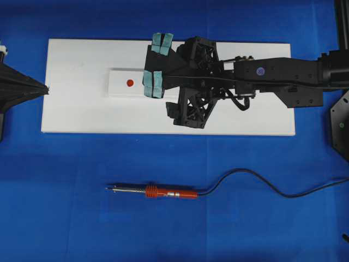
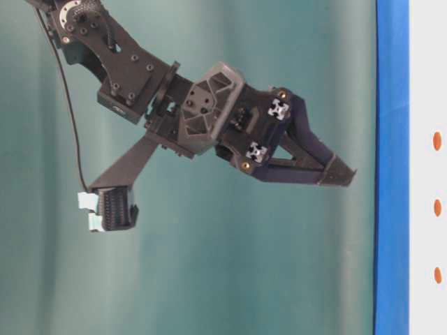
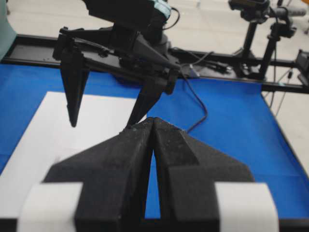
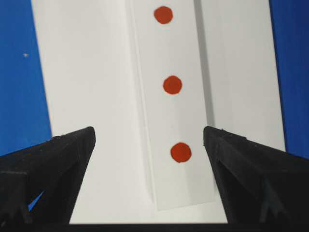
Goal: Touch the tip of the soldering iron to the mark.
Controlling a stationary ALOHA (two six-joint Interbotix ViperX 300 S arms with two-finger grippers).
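Overhead, iron untouched

Right gripper point(image 1: 157, 65) hangs over the white strip point(image 1: 122, 83) on the board point(image 1: 76, 109), jaws spread wide, holding nothing. Soldering iron point(image 1: 163, 191) lies on blue cloth point(image 1: 54, 218), well apart. Left gripper point(image 3: 153, 126) seemingly closed, empty.

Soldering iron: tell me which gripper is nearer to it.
Right. The right gripper hangs open above the white board, up and slightly right of the soldering iron in the overhead view. The left gripper sits shut at the board's far left edge.

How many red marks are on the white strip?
3 in the right wrist view, in a row on the strip: far, middle, near. Overhead, the right gripper hides two.
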